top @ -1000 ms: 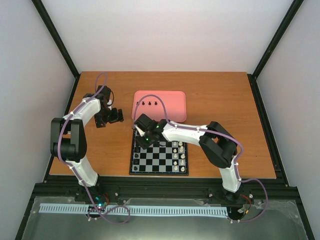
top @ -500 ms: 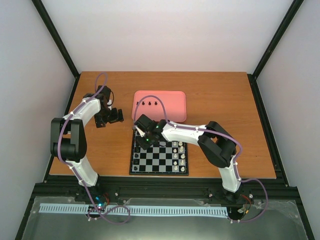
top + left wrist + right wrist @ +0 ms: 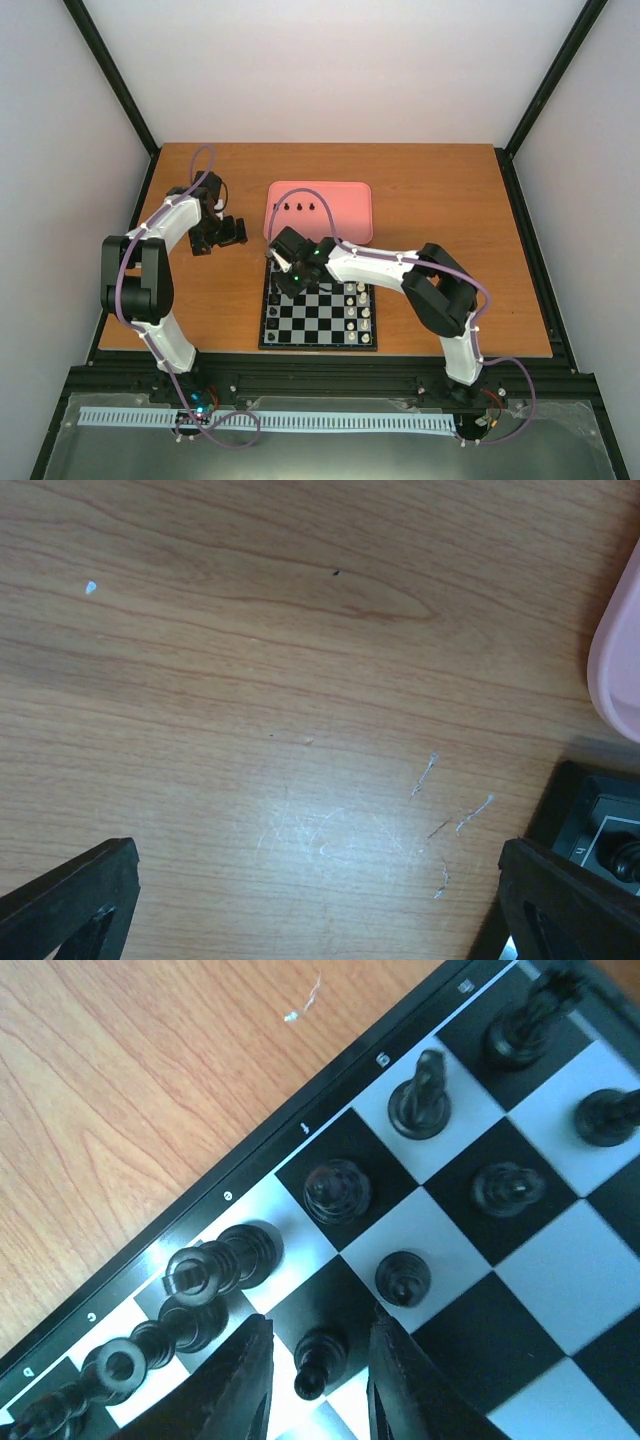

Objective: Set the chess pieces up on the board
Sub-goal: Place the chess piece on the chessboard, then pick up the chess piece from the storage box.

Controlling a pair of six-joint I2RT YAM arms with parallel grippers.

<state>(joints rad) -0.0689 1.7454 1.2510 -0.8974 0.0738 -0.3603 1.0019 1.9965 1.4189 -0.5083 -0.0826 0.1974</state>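
Note:
The board (image 3: 320,345) lies near the table's front, its dark border (image 3: 250,1155) crossing the right wrist view. Black chess pieces (image 3: 275,318) fill its left columns. Tall figures (image 3: 215,1265) stand in the edge row, with pawns (image 3: 402,1278) one row in. My right gripper (image 3: 318,1328) is low over the board's far left corner (image 3: 287,272). It is open, and a black pawn (image 3: 322,1360) stands on a dark square between its fingers, with a gap on each side. Four black pieces (image 3: 299,206) remain on the pink tray. My left gripper (image 3: 235,232) hangs open over bare wood (image 3: 320,920).
The pink tray (image 3: 340,215) sits just behind the board; its corner (image 3: 618,660) shows in the left wrist view, beside the board's corner (image 3: 590,800). White pieces (image 3: 357,305) stand in the board's right columns. Black frame posts edge the table.
My right gripper's jaws have parted from the pawn, which now stands free on its square. The left arm has not moved.

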